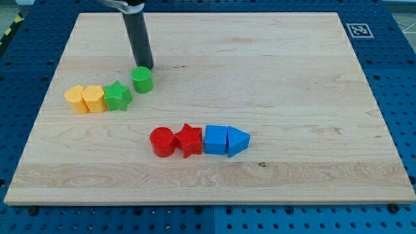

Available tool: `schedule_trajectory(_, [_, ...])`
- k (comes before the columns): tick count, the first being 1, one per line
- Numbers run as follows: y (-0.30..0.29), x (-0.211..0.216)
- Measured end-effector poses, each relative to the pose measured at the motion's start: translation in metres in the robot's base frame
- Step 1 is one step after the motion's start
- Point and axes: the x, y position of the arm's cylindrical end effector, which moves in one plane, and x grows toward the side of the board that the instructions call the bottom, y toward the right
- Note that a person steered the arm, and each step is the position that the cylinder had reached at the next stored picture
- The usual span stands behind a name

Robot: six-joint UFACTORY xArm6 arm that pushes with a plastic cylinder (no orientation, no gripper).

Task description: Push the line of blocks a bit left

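My tip (145,67) rests on the board just above the green cylinder (142,79), touching or nearly touching its top edge. That cylinder ends a row running to the view's left: a green star (117,96), a yellow block (95,99) and an orange block (77,99). A second row lies lower, near the middle: a red cylinder (162,142), a red star (188,140), a blue cube (215,139) and a blue triangle (237,142), all touching side by side.
The wooden board (273,78) lies on a blue perforated table (396,97). A black-and-white marker tag (359,30) sits at the board's top right corner.
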Motion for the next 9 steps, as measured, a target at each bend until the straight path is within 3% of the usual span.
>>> schedule_trajectory(2, [0.0,0.046])
schedule_trajectory(5, [-0.007,0.014])
schedule_trajectory(7, [-0.026,0.041])
schedule_trajectory(9, [-0.037,0.041])
